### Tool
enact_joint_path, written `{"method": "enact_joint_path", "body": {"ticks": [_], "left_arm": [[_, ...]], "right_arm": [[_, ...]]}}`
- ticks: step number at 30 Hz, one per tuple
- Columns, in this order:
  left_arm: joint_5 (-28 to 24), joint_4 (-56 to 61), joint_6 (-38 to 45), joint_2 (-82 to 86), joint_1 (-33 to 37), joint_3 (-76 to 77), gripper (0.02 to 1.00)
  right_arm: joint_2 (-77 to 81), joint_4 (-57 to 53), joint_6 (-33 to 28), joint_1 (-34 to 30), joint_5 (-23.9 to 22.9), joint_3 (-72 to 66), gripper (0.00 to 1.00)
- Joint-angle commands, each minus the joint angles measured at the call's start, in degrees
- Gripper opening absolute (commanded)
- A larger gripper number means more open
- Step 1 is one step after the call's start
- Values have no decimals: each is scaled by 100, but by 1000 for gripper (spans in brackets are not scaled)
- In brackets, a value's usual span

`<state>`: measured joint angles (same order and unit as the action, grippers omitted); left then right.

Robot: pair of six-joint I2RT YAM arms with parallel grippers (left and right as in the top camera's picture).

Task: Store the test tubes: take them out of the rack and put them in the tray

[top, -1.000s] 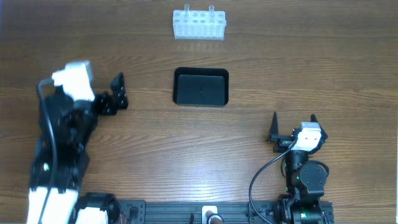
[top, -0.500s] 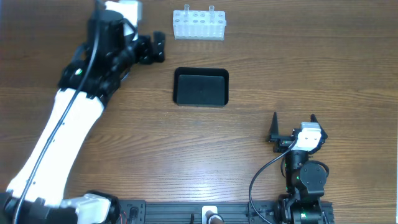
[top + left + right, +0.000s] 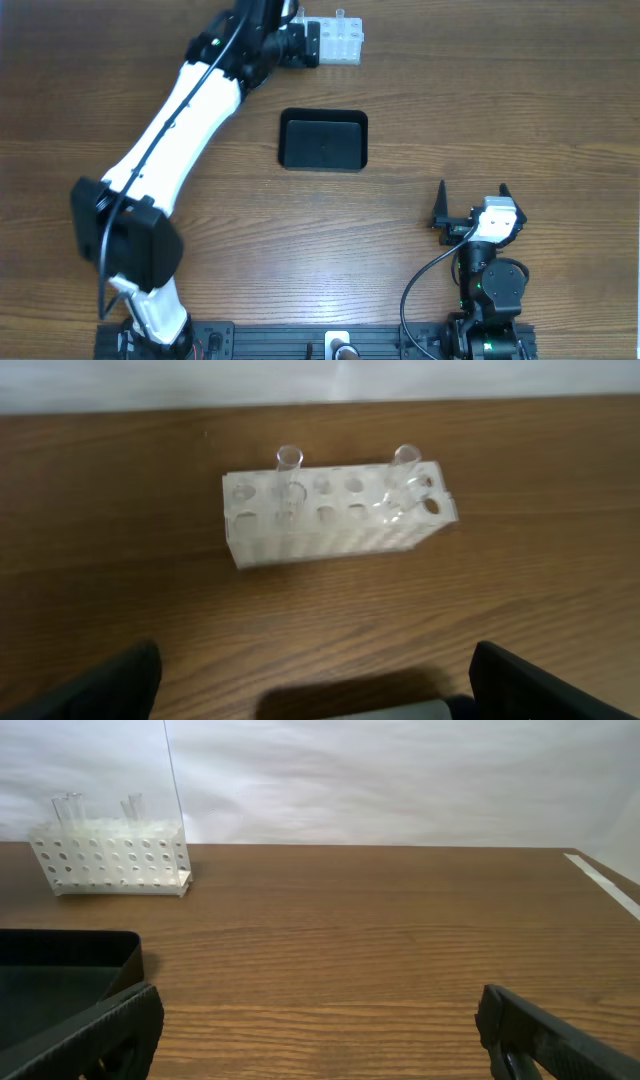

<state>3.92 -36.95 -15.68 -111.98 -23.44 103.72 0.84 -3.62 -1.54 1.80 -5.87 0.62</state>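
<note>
Hovering at the upper middle of the top view, the left gripper [image 3: 308,44] has its fingers spread wide and holds nothing. In its wrist view, the rack [image 3: 335,520] lies ahead of the fingers and clear of them. Two test tubes [image 3: 289,468] stand upright in it, one toward each end. The black tray [image 3: 323,114] sits empty just below the rack in the top view, so I judge this to be the approach for the first pick. The next move calls for lining the open fingers over one tube's rim, descending and closing. The right gripper [image 3: 472,190] rests at the lower right, also open and empty. From above, the left arm covers the rack's left end and one tube. The clear glass blends into the clear rack, so how deep the tubes sit is hard to judge.
</note>
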Motion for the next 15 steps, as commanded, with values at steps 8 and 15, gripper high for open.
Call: {"method": "enact_joint_path", "body": {"ticks": [8, 15], "left_arm": [[612, -332, -105, -1532, 17, 1569, 950], [726, -365, 22, -2140, 42, 2190, 941]], "right_arm": [[-57, -24, 17, -33, 39, -31, 993], [-57, -24, 17, -33, 39, -31, 993]]}}
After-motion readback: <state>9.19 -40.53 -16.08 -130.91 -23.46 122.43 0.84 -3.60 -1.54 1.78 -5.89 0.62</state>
